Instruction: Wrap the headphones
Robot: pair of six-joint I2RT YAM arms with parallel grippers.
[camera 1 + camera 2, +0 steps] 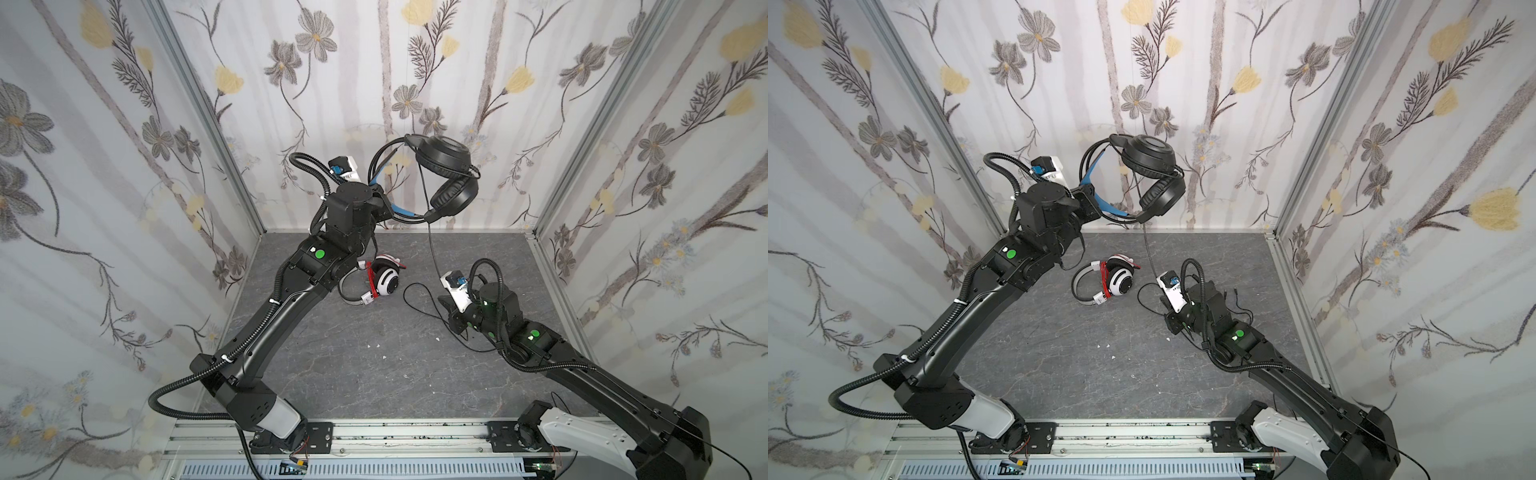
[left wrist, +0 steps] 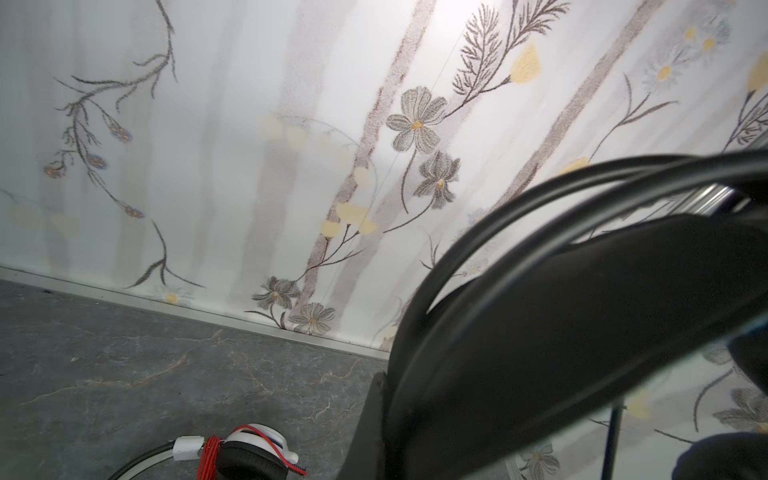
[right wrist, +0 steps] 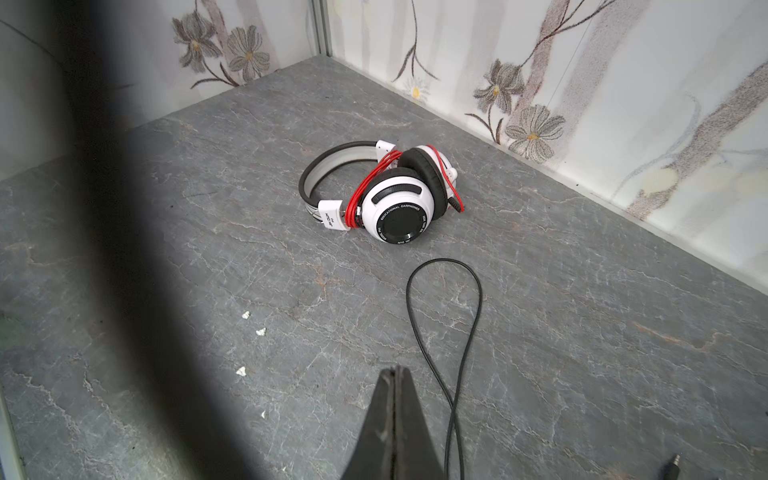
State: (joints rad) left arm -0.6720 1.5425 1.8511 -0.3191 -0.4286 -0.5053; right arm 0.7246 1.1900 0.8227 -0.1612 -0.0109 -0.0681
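The black headphones (image 1: 446,166) (image 1: 1150,162) hang in the air by the back wall, and my left gripper (image 1: 384,203) is shut on their blue-lined headband (image 2: 540,332). Their black cord (image 1: 432,253) (image 1: 1147,249) drops to my right gripper and lies in a loop (image 3: 457,316) on the table. That gripper is well above the table, shut, with the cord between its fingers. The white headphones (image 1: 384,280) (image 1: 1119,280) (image 3: 395,195) lie on the table with their red cord wound round the band.
The grey marble tabletop (image 1: 374,374) is closed in by flowered walls at the back and both sides. Small white scraps (image 3: 249,316) lie on it. The cord's plug (image 3: 673,461) rests near my right gripper.
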